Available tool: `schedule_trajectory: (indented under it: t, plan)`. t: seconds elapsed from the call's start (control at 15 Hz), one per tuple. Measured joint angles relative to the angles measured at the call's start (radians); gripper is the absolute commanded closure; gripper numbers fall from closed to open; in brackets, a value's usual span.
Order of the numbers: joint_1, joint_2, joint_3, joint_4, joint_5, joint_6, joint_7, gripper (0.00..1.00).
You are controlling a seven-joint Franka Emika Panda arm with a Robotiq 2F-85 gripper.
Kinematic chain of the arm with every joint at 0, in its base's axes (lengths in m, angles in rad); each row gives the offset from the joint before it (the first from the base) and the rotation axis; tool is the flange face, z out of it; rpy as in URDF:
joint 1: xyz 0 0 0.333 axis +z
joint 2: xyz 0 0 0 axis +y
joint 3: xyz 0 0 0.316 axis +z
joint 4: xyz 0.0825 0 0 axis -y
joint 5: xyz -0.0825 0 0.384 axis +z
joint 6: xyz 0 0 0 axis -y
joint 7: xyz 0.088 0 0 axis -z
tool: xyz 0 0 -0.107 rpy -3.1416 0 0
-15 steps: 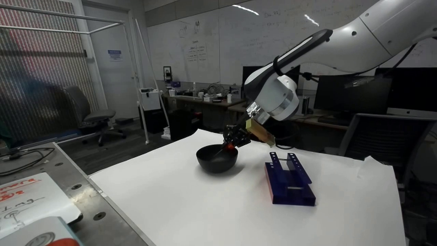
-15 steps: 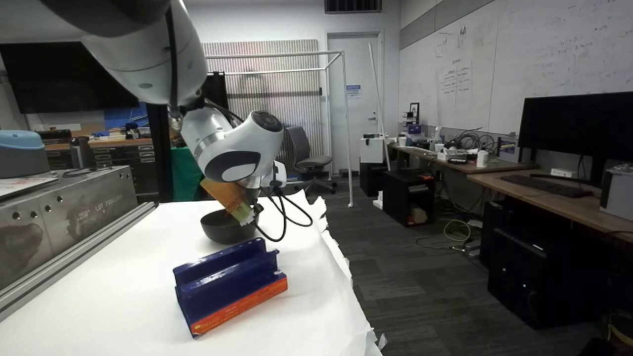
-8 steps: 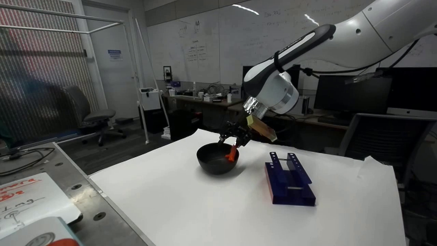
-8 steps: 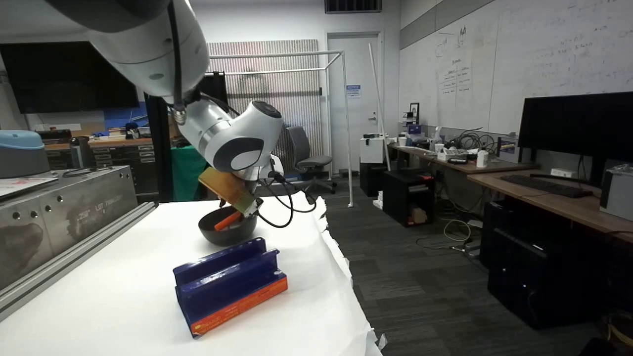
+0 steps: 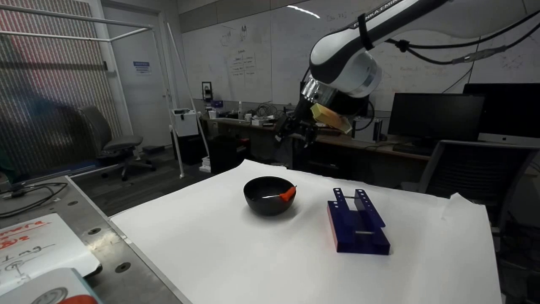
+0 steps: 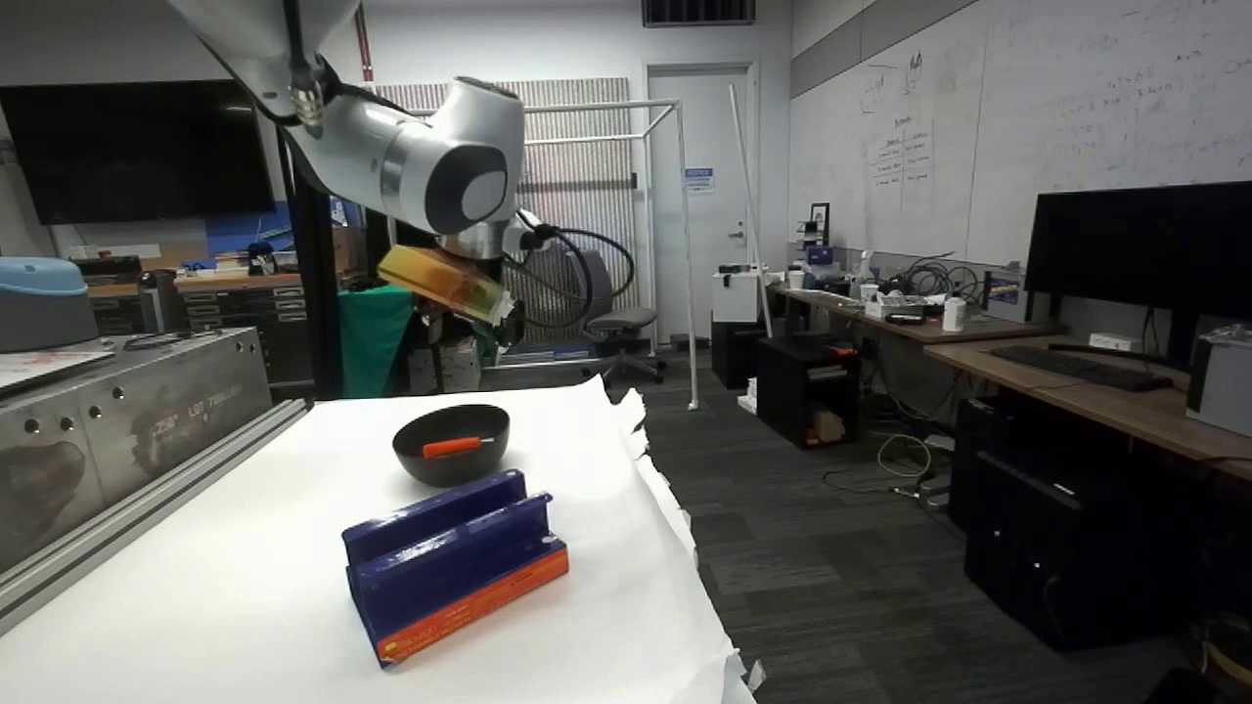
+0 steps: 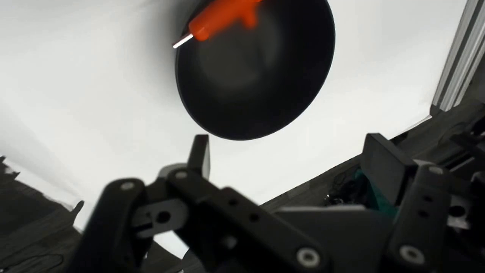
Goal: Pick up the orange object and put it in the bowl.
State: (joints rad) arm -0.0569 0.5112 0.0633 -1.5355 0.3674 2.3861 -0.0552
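While your gripper (image 7: 287, 146) hangs high and clear of the bowl (image 5: 266, 207), its jaws spread wide and released, the orange object (image 5: 288, 194) lies tilted inside that bowl, near the far corner of the counter (image 5: 219, 261) in an exterior view; the blue rack (image 5: 358, 222) stands farther from that corner.

I have the orange object (image 5: 288, 194) inside the bowl (image 5: 266, 207), lying aslant close to the rim. It is a slim orange-red piece with a short side stub and a thin metal tip; in my wrist view that tip crosses the line of the rim, while the body is blurred and cut off by the top edge. The bowl, round and black inside and out, stands upright on the white surface (image 5: 236, 253).
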Motion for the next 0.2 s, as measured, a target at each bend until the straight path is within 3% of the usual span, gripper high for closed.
schedule_trajectory:
  t: [0.2]
  plan:
    - [0.023, -0.073, -0.023, 0.001, -0.127, -0.164, 0.072, 0.00]
